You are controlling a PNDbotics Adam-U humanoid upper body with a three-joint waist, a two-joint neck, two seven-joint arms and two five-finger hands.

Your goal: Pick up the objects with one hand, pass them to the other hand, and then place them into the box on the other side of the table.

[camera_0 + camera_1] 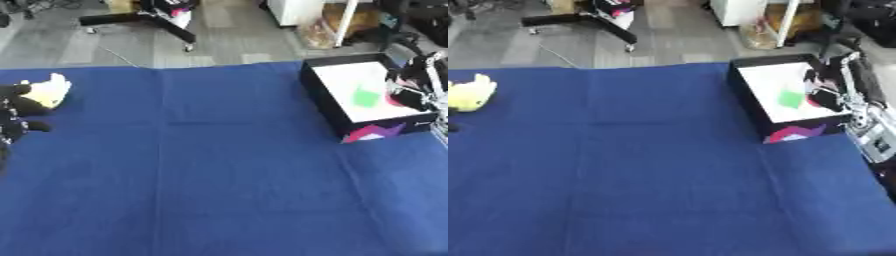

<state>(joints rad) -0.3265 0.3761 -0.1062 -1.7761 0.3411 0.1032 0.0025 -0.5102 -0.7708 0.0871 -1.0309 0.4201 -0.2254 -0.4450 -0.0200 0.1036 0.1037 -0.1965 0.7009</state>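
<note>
While soft yellow plush (469, 94) lies left, green piece (366, 97) in box (325, 91).

A deep blue cloth (219, 165) with faint fold creases covers the counter from its near edge to its far edge. Beyond the far edge lies a grey plank floor (61, 47), where a black wheeled stand base (140, 21) sits. Near the far right corner stands a white cabinet (293, 10), beside a clear plastic bag (325, 27).
</note>
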